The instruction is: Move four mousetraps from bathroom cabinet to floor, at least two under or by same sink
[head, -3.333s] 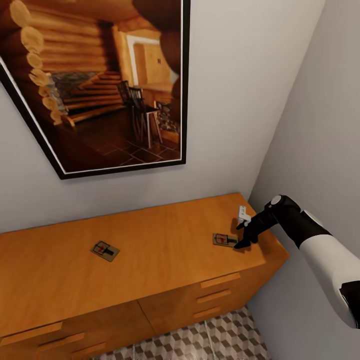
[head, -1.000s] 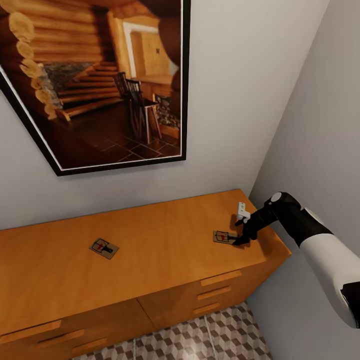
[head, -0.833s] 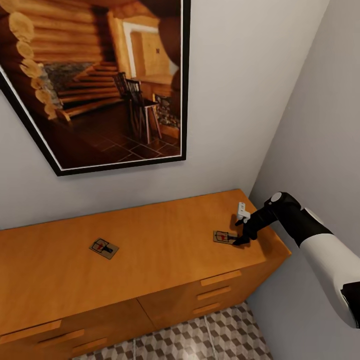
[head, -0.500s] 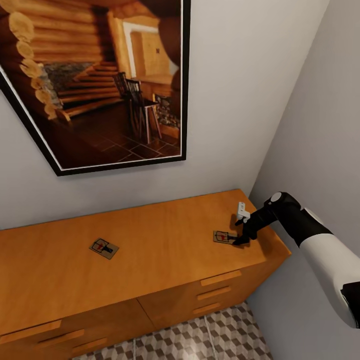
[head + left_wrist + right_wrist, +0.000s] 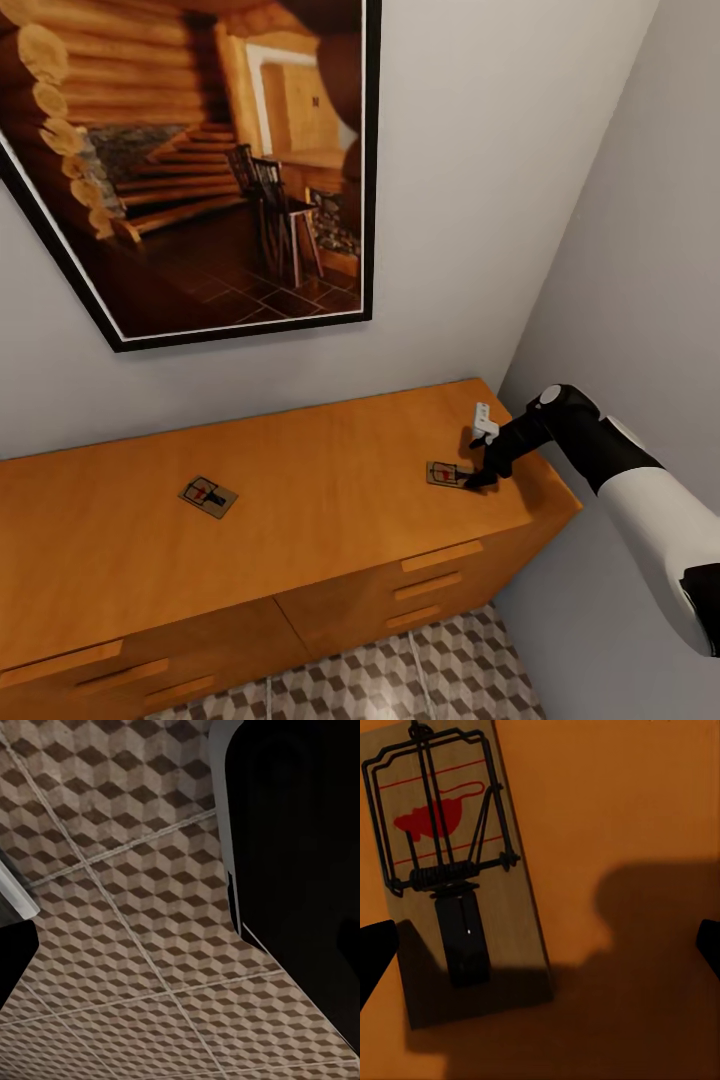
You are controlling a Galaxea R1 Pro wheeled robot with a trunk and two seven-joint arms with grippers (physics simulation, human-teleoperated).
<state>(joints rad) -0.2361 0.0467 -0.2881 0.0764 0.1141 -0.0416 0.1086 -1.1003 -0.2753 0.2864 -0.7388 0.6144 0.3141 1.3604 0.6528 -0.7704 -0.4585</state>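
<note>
Two mousetraps lie on the orange-brown cabinet (image 5: 330,480). One mousetrap (image 5: 208,496) is toward its left. The other mousetrap (image 5: 446,474) (image 5: 457,877) is near the right end, a brown board with a dark wire frame and a red mouse print. My right gripper (image 5: 480,460) (image 5: 540,949) hangs open just above the cabinet top at this trap's right edge, its fingertips (image 5: 375,952) spread wide, one over the board's end and one past it. The left wrist view looks down on the cube-patterned bathroom floor (image 5: 135,907), with one dark fingertip (image 5: 11,960) of my open left gripper at the picture's edge.
A large framed picture of a log cabin (image 5: 200,170) hangs on the grey wall behind the cabinet. A side wall (image 5: 640,250) closes in right of the cabinet's end. Drawers with bar handles (image 5: 440,556) face me, with patterned floor (image 5: 420,680) below.
Since 3.3 s ago the head view has shifted slightly and my right gripper has eased a little closer to the right trap. Over the last second nothing visibly moved.
</note>
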